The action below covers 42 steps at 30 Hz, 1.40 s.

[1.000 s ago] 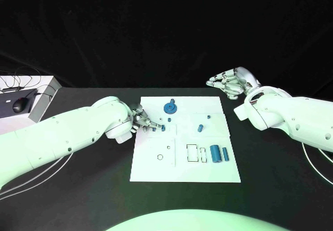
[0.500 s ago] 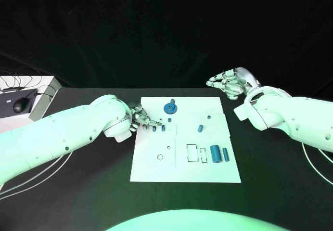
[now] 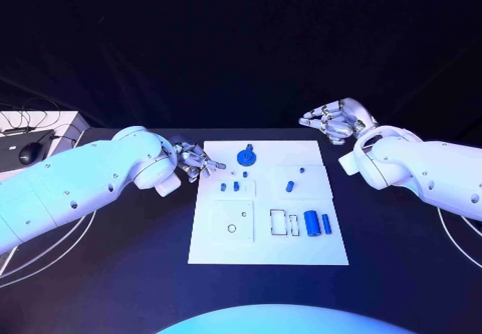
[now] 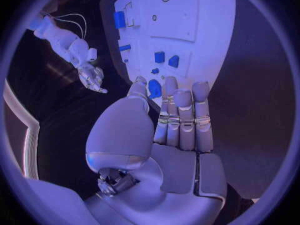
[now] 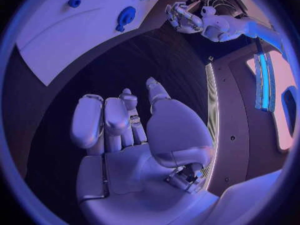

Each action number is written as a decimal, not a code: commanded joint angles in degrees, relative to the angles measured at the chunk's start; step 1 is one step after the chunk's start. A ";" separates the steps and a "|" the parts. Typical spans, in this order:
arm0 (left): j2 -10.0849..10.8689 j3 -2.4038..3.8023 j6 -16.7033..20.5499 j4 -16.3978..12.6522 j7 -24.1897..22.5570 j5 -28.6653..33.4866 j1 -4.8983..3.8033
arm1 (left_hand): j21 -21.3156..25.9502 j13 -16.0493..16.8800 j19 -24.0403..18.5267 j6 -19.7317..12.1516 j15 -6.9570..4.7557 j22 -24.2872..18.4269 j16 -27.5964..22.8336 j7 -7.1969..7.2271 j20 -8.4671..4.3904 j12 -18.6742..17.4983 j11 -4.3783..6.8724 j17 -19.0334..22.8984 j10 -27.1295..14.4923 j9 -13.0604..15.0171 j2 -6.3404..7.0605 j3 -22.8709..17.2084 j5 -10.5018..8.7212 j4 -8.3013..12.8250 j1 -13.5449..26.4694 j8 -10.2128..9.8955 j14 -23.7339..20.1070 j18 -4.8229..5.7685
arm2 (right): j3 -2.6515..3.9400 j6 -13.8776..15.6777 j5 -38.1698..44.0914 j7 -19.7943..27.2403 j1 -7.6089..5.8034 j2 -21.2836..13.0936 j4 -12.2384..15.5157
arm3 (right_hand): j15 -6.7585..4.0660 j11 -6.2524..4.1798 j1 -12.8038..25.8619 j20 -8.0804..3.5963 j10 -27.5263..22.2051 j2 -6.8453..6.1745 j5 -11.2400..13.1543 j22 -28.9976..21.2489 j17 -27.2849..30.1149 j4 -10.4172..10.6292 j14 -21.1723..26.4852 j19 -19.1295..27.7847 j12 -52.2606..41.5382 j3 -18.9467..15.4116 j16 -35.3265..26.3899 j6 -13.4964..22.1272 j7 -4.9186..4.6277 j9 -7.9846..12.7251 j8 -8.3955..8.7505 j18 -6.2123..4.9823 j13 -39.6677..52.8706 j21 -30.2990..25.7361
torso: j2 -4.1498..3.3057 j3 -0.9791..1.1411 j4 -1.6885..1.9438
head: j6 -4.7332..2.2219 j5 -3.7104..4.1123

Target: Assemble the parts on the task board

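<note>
**Inspector:** Status of the task board (image 3: 268, 240)?

**Assessor:** It lies flat in the middle of the black counter (image 3: 402, 250). A round blue part with a stem (image 3: 246, 155) sits near the far edge. Two small blue parts (image 3: 229, 186) lie on the left of the middle band, and one small blue peg (image 3: 290, 185) to their right. Two blue cylinders (image 3: 318, 223) lie side by side on the near right, just beside two rectangular outlines (image 3: 284, 222) that appear unfilled. A round hole (image 3: 232, 227) in the near-left panel also looks vacant.

**Inspector:** The hands?

**Assessor:** The left hand (image 3: 193, 165) is at the board's far-left edge; in its wrist view the fingers (image 4: 181, 117) are extended side by side, holding nothing I can make out. The right hand (image 3: 336, 120) is raised off the far-right corner, well apart from the parts, fingers loosely curled, nothing held.

**Inspector:** Progress?

**Assessor:** In my judgement, early to middling. Whether the small pieces are seated or merely resting cannot be told. The cylinders and open recesses suggest most fitting remains.
</note>
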State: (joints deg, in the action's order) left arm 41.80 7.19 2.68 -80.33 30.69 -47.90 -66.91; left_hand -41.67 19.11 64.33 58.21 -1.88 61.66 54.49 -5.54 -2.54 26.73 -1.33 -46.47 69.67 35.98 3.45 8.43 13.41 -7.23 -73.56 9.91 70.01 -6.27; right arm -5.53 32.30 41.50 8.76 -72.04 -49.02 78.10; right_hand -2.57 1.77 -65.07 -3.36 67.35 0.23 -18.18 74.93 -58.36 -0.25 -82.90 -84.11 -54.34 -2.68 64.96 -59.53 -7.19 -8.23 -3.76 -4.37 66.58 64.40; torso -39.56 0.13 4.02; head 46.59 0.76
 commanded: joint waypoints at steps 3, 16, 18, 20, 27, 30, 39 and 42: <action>0.61 0.35 4.08 0.47 -15.43 9.72 0.01 | 12.45 -9.34 -5.35 -2.09 3.39 -8.68 -11.07 -2.21 3.63 -8.41 -3.24 10.45 -6.60 -12.64 -3.36 -2.88 0.38 4.95 -8.52 -3.15 -9.32 0.27 | 0.03 0.69 0.12 1.18 -0.02 -0.09 -0.03 | -0.10 -0.10 -0.18 -0.03 -0.53 0.64 -0.39 8.91 0.11 -0.30 0.32 -2.07 0.04 0.06 -0.26 0.06 -0.49 0.08 -0.11 -0.24 -0.15 -0.31 | 0.03 -0.05 0.00 | -0.44 0.02; -1.95 -2.10 14.69 1.37 -38.01 -14.22 0.19 | 24.06 -15.67 -8.17 3.33 5.66 -16.93 -25.44 1.18 6.61 -19.52 -4.72 28.97 -5.52 -30.87 0.55 -12.97 0.22 10.30 -10.84 -6.25 -10.39 0.66 | 0.01 1.89 -1.94 4.23 -0.02 0.13 -0.98 | -0.17 -0.07 -1.21 0.09 -4.67 0.66 -0.43 4.45 8.75 -1.08 1.78 0.70 8.95 0.15 -12.18 1.09 -0.76 0.14 -0.19 -2.12 -9.61 -19.89 | 0.05 -0.13 0.02 | -2.05 0.19; -2.64 -2.91 15.64 1.83 -39.07 -18.35 0.20 | 24.11 -15.67 -7.18 3.64 5.55 -17.06 -24.98 1.24 6.50 -20.60 -4.86 29.48 -5.94 -31.73 1.26 -13.48 0.06 10.14 -10.43 -6.27 -9.76 0.49 | 0.01 2.01 -2.53 4.70 -0.02 0.30 -1.28 | -0.19 -0.09 -1.42 0.11 -4.64 0.55 -0.43 1.35 10.57 -1.20 1.59 1.51 10.29 0.15 -15.92 1.34 -0.79 0.15 -0.22 -2.68 -11.93 -28.78 | 0.09 -0.07 -0.01 | -2.11 0.08; -3.50 -3.66 16.33 2.50 -39.67 -22.11 0.20 | 22.69 -15.66 -5.01 3.76 5.08 -16.19 -23.14 1.22 6.00 -20.99 -4.88 28.95 -5.95 -32.07 1.87 -13.48 -0.09 9.97 -10.11 -6.24 -8.06 0.04 | 0.01 2.10 -3.05 5.20 -0.02 0.44 -1.48 | -0.19 0.00 -1.61 0.12 -5.09 0.56 -0.43 -1.71 11.17 -1.26 1.47 1.92 11.01 0.17 -18.38 1.59 -0.91 0.13 -0.22 -2.99 -13.69 -36.66 | 0.08 -0.04 -0.06 | -2.23 0.00; -6.64 -5.62 16.77 5.77 -38.96 -32.00 0.23 | 12.96 -15.59 -4.66 4.12 4.13 -4.78 -6.27 1.03 4.51 -21.71 -4.40 22.22 -5.28 -32.21 3.94 -14.78 -0.07 7.96 -10.03 -6.25 -11.53 -0.49 | 0.00 2.33 -4.20 6.53 -0.02 0.87 -1.74 | 0.15 0.25 -2.09 0.37 -5.16 0.59 -0.47 -11.77 13.46 -1.34 1.21 1.84 15.00 0.38 -27.51 2.38 -1.19 0.02 -0.35 -2.79 -22.97 -54.29 | -0.11 -0.10 -0.07 | -2.70 0.06; -7.65 -6.20 16.32 7.06 -37.94 -35.43 0.24 | 11.10 -15.54 -4.04 4.16 4.31 -2.63 -3.25 0.95 4.64 -21.49 -4.65 21.90 -6.00 -32.20 4.71 -14.13 -0.05 7.21 -9.53 -6.24 -11.89 -0.90 | 0.00 2.47 -4.56 6.99 -0.02 0.97 -1.71 | 0.29 0.37 -2.24 0.44 -5.14 0.64 -0.52 -14.49 13.66 -1.33 0.98 1.16 16.36 0.48 -30.47 2.59 -1.27 -0.02 -0.36 -2.47 -27.56 -56.75 | -0.12 0.00 -0.10 | -2.72 0.07; -9.72 -6.88 14.96 8.93 -36.17 -42.07 0.25 | 5.99 -15.58 -4.68 5.13 4.55 4.44 8.33 1.37 5.16 -19.64 -4.75 22.20 -6.71 -32.21 5.37 -13.51 0.13 5.51 -9.78 -6.31 -14.51 -2.20 | 0.01 2.87 -5.15 7.70 -0.02 1.08 -1.59 | 0.51 0.65 -2.44 0.58 -6.19 0.63 -0.52 -20.59 12.42 -1.39 -0.17 -0.10 14.83 0.42 -36.19 3.10 -1.46 -0.15 -0.43 -2.03 -35.13 -59.90 | -0.11 -0.09 0.04 | -2.60 0.27; -10.48 -7.02 13.86 9.31 -35.71 -43.62 0.25 | 5.31 -15.56 -5.01 5.71 4.59 7.20 13.11 1.59 5.24 -19.25 -4.66 25.73 -6.54 -32.21 5.62 -13.84 0.03 5.13 -9.65 -6.31 -15.74 -2.52 | 0.01 2.90 -5.22 7.80 -0.02 1.16 -1.52 | 0.52 0.64 -2.43 0.58 -6.23 0.60 -0.53 -20.61 12.37 -1.39 -0.18 -0.08 14.82 0.41 -36.23 3.10 -1.48 -0.16 -0.42 -2.03 -35.22 -59.85 | -0.10 -0.06 -0.02 | -2.55 0.21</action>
State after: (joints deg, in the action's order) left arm 31.66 0.18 17.95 -71.15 -5.76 -86.83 -66.66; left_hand -36.34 3.51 59.39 63.73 2.76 68.42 66.91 -3.97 2.68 7.10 -6.05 -21.50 63.16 3.75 8.49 -5.46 13.60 -1.92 -83.38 3.79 54.54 -7.95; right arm -5.56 34.75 36.89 15.15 -72.03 -47.93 76.47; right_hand -1.97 2.26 -66.96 -2.76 61.51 1.04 -18.42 54.39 -45.94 -1.37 -82.92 -83.72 -39.42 -2.36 28.90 -56.76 -8.50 -8.35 -4.09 -6.62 31.40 4.30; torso -39.69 0.07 3.99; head 44.00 1.01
